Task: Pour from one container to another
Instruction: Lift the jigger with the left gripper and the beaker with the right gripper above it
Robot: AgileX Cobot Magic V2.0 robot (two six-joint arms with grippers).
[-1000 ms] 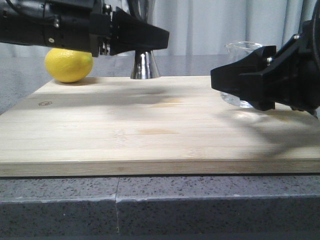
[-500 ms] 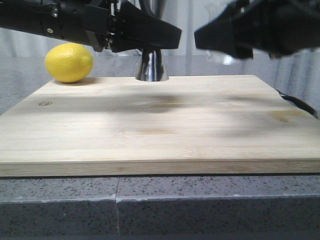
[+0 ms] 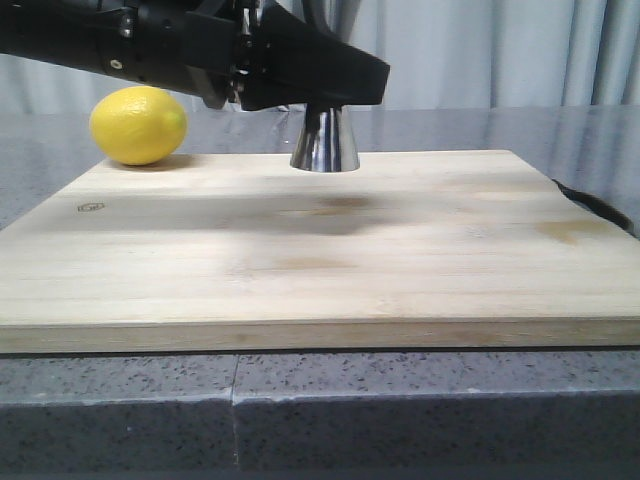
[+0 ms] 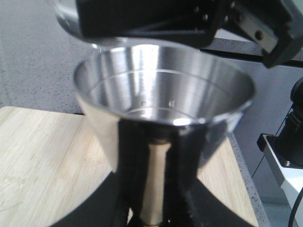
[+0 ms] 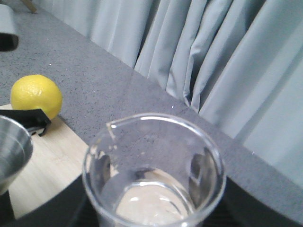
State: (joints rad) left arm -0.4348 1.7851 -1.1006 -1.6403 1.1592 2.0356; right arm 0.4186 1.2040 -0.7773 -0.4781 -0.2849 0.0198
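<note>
My left gripper (image 3: 372,84) is shut on the waist of the polished steel jigger (image 3: 325,141). The jigger is held upright above the bamboo board (image 3: 300,250). In the left wrist view its empty upper cup (image 4: 161,106) fills the frame above my left gripper (image 4: 156,161). My right gripper (image 5: 154,201) is shut on the clear glass beaker (image 5: 151,165), whose pouring lip points toward the jigger's rim (image 5: 12,151). I cannot tell whether the beaker holds liquid. The right gripper is out of the front view. Black parts of the right arm (image 4: 156,21) hang over the jigger's cup.
A yellow lemon (image 3: 138,125) lies at the board's far left corner, beside the left arm. The board rests on a grey speckled counter (image 3: 400,410). A dark cable (image 3: 595,205) lies off the board's right edge. Grey curtains (image 5: 213,61) hang behind.
The right gripper has lifted the beaker off the board's right side, up and left, out of the front view. The left gripper has carried the jigger to the right.
</note>
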